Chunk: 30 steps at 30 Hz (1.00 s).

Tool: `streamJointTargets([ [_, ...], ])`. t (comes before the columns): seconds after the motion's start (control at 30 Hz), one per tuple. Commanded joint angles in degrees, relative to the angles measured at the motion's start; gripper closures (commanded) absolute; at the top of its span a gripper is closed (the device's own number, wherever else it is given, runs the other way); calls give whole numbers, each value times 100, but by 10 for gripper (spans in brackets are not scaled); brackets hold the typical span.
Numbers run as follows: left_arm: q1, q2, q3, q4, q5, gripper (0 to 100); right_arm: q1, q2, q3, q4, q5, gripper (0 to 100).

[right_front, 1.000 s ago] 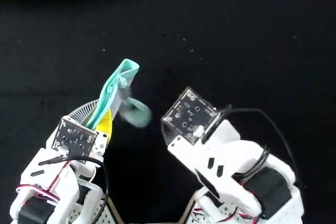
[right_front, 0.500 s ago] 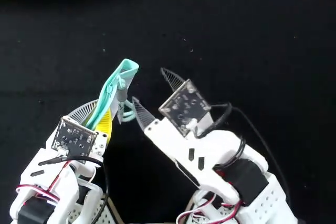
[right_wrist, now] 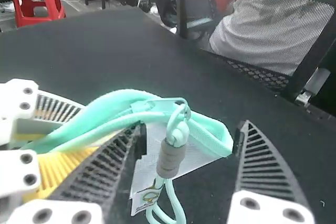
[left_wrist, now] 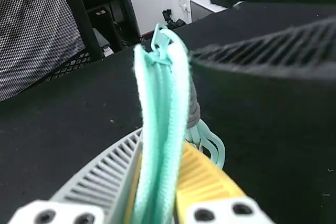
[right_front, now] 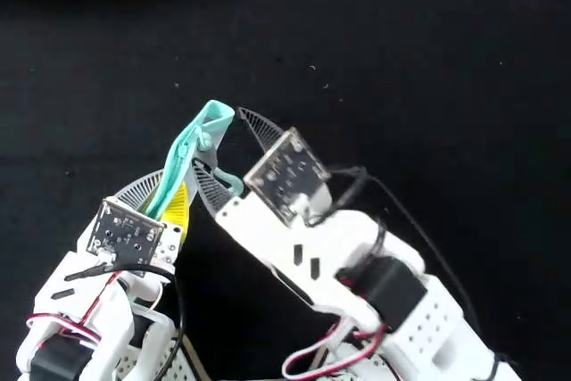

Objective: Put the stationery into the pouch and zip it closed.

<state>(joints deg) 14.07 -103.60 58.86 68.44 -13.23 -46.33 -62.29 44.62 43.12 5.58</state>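
Here, in the high view, the teal pouch (right_front: 190, 147) stands on edge over the black tabletop (right_front: 401, 69), its near end clamped between the grey and yellow fingers of the left end effector (right_front: 168, 195). The right end effector (right_front: 234, 156) sits at the pouch's far end, its black fingers spread apart on either side of that end and gripping nothing.

In the left wrist view, the pouch (left_wrist: 160, 124) rises straight out of the left end effector (left_wrist: 157, 182). The slider sits short of the far tip, and the mouth gapes open between the two.

In the right wrist view, the zip pull (right_wrist: 171, 156), a grey bead on a teal cord loop, hangs from the slider short of the pouch's (right_wrist: 121, 113) far corner, between the open fingers of the right end effector (right_wrist: 191, 129) and touching neither.

Judging from this, the loading step seems done, though the pouch hides its contents. The zip seems still open at the far end; what remains is to grip the pouch there and zip it closed.
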Motion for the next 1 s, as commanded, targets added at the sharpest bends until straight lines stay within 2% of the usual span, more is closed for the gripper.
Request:
streamJointTargets([
  [0.0, 13, -62, -119, -105, 0, 971, 44, 303, -40, -299, 0, 724],
  [0.1, 13, -62, -119, -79, 0, 971, 334, 453, -31, -527, 0, 750],
  [0.23, 13, -62, -119, -79, 0, 971, 747, 593, -31, -870, 0, 881],
  [0.3, 13, -62, -119, -79, 0, 971, 844, 611, -22, -949, 0, 910],
  [0.67, 13, -62, -119, -70, 0, 971, 862, -242, 1121, -1846, 0, 914],
  [0.97, 48, -62, -119, -79, 0, 971, 853, -910, 1411, -1873, 0, 913],
])
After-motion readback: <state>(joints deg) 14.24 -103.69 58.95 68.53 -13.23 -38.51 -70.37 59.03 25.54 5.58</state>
